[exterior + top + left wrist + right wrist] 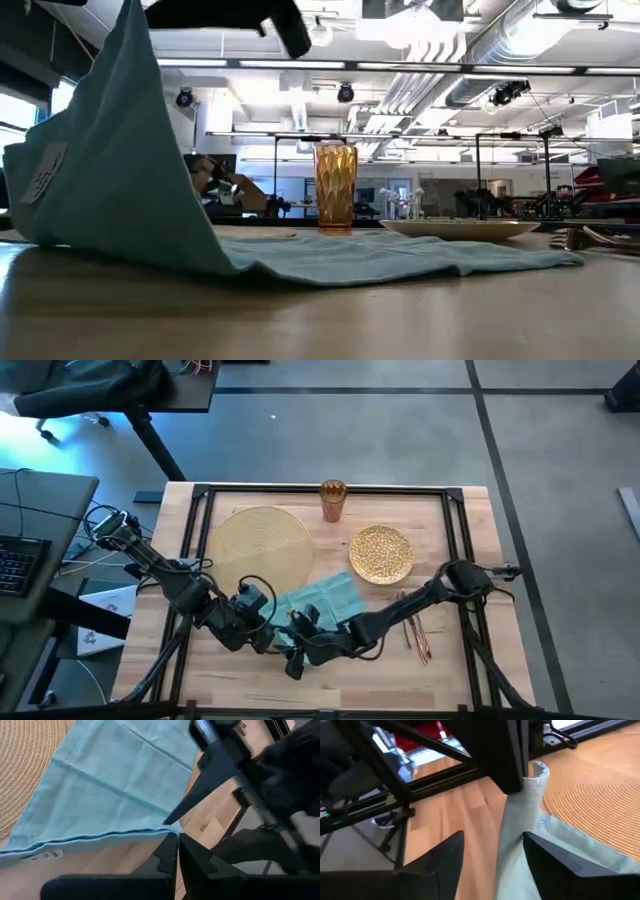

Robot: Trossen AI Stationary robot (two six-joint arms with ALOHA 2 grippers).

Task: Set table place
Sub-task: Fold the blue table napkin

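Pinching teal napkin [325, 600] corner: left gripper [272, 640]; right gripper [296, 660] open alongside

On the table [150, 650] we see the placemat [261, 547] toward the left and the plate [381, 553] to its right, apart from it. The cup [333, 500] stands upright behind and between them, near the far edge. The napkin [325, 600] lies in front, between placemat and plate, one corner overlapping the placemat. The cutlery [416, 633] lies right of the napkin, in front of the plate. Both grippers meet at the napkin's near-left corner, the left gripper [272, 635] left of the right gripper [297, 653]
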